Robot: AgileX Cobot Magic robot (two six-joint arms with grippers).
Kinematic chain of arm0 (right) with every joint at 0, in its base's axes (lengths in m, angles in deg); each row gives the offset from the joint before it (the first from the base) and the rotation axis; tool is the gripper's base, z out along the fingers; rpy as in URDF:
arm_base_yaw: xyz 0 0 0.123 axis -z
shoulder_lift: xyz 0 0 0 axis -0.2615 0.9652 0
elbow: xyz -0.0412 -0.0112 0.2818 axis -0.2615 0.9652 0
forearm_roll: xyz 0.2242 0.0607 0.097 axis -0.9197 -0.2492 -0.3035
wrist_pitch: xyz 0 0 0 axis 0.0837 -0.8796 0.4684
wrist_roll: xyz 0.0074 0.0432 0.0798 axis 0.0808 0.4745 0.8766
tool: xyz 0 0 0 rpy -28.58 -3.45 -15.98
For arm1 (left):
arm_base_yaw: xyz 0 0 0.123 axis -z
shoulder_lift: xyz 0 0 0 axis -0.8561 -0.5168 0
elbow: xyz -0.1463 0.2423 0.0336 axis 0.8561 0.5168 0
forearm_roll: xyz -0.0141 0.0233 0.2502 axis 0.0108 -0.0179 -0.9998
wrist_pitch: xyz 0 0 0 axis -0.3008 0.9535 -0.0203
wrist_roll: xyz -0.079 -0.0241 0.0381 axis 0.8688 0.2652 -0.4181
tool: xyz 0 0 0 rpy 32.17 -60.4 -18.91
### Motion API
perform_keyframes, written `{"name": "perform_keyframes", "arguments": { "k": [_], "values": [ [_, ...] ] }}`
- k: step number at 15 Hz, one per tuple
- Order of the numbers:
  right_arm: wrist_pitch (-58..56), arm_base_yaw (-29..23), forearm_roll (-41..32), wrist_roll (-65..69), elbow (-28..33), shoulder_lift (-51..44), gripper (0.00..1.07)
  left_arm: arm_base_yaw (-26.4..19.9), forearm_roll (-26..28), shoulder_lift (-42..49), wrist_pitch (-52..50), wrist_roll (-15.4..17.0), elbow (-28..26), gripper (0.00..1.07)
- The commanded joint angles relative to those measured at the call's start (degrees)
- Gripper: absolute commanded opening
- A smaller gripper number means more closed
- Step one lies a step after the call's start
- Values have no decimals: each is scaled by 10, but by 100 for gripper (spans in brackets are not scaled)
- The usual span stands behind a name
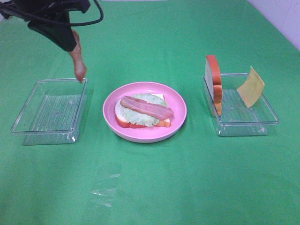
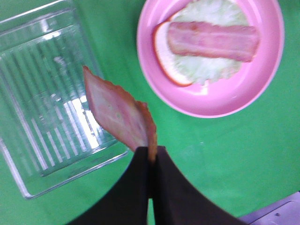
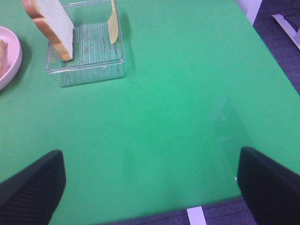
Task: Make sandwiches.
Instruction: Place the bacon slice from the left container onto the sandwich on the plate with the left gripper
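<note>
On the round pink plate (image 1: 178,104) lies a partial sandwich (image 1: 143,112): a white bread slice, a pale lettuce leaf and one bacon strip (image 1: 146,108) on top. My left gripper (image 1: 70,44) hangs above the far right corner of the empty left tray (image 1: 49,110), shut on a second bacon strip (image 1: 78,60) that dangles from it. In the left wrist view that strip (image 2: 117,112) sticks out of the shut gripper (image 2: 151,154). My right gripper (image 3: 150,187) stands open over bare cloth, away from the right tray (image 3: 86,56), which holds an upright bread slice (image 1: 214,82) and a cheese square (image 1: 251,86).
A green cloth covers the table. A clear scrap of plastic film (image 1: 105,185) lies near the front, below the plate. The table's right edge and a dark floor show in the right wrist view.
</note>
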Motion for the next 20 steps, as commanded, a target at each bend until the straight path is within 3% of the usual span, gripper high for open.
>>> {"name": "perform_keyframes", "arguments": {
  "k": [1, 7, 12, 16, 20],
  "values": [
    [-2, 0, 0, -1, 3, -13, 96, 41, 70, -13, -58, 4, -5, 0],
    [-2, 0, 0, -1, 3, -13, 96, 101, 139, -102, -154, -12, -5, 0],
    [-2, 0, 0, -1, 3, -13, 96, 121, 154, -167, -217, -14, -6, 0],
    [-2, 0, 0, -1, 3, -13, 96, 114, 86, -208, -197, -1, -5, 0],
    [-2, 0, 0, -1, 3, -13, 96, 114, -27, -207, -197, 74, -5, 0]
  ]
}}
